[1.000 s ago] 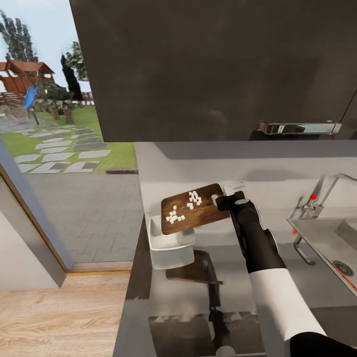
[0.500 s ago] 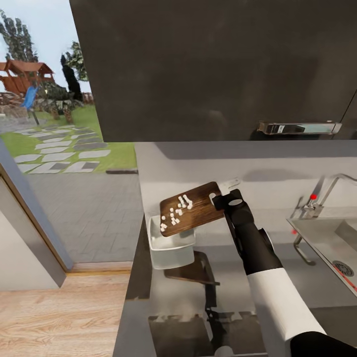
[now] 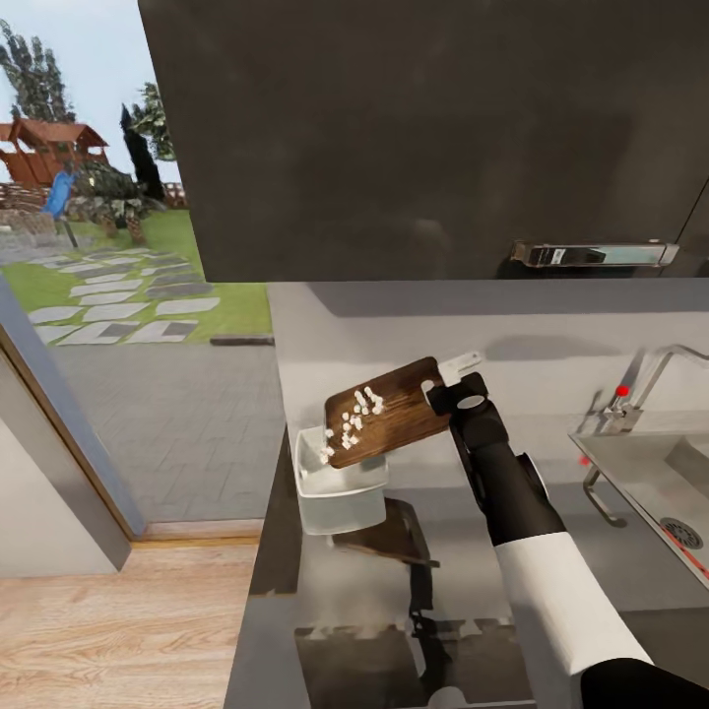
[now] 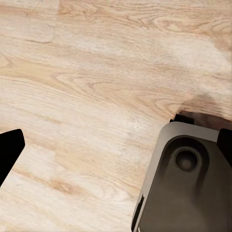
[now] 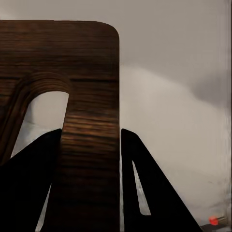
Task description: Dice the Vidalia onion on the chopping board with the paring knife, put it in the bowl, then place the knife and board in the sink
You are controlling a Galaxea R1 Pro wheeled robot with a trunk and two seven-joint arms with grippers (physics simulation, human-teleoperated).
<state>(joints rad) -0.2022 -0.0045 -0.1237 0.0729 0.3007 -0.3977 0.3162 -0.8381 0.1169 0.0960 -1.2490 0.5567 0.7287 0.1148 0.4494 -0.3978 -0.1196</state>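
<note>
Head view: the chopping board point(image 3: 386, 425) sits just right of and below centre, dark brown wood with visible grain and rounded corners, tilted so its lower left corner dips over the bowl point(image 3: 340, 487). Small white onion dice point(image 3: 354, 416) lie scattered on the sloping face, some down near that low edge. The bowl is a white, squarish, smooth dish standing on the grey, glossy steel tabletop point(image 3: 630, 591), which mirrors the board beneath it. The right gripper point(image 3: 450, 388) holds the board's upper right end, at the tip of a black and white arm rising from the lower right. At the right edge, the steel sink point(image 3: 658, 487) shows its round drain and a chrome faucet point(image 3: 640, 382) with a red knob. A matte dark cabinet point(image 3: 433, 138) fills the top.

Left wrist view: pale, grained wooden floor point(image 4: 96, 82), with a grey moulded robot part point(image 4: 186, 183) at lower right. A black finger point(image 4: 8, 151) shows at the left edge; I cannot tell the left fingers' state.

Right wrist view: two black fingers point(image 5: 150, 193) pinch the board's point(image 5: 89, 121) end between them, beside its rounded slot hole.
</note>
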